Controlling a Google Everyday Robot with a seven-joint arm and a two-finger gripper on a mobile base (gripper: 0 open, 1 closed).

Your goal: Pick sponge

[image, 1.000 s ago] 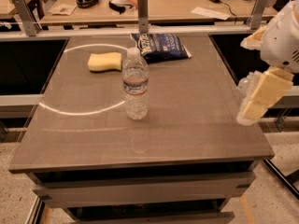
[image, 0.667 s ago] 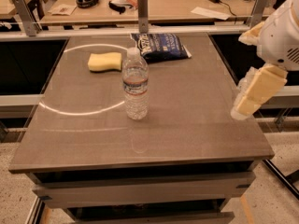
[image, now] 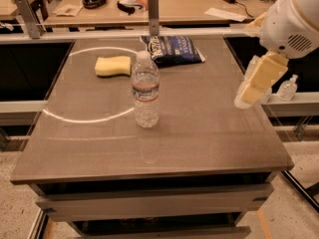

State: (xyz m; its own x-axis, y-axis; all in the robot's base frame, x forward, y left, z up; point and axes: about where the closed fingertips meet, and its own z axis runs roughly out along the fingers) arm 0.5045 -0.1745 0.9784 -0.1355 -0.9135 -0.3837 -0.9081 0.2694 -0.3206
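The pale yellow sponge [image: 113,65] lies flat on the grey table [image: 199,133], at the far left, inside a bright ring of light. A clear water bottle [image: 145,90] stands upright in the middle, in front of the sponge and to its right. My gripper [image: 251,86], with pale yellow blocky fingers, hangs above the table's right edge, far to the right of the sponge and apart from everything.
A dark blue snack bag [image: 172,49] lies at the far middle of the table, right of the sponge. A metal post [image: 153,6] stands behind it. A small clear bottle [image: 288,88] sits off the table at right. A desk with headphones is behind.
My gripper has moved slightly left, toward the table's right edge. The sponge, bottle and bag have not moved.
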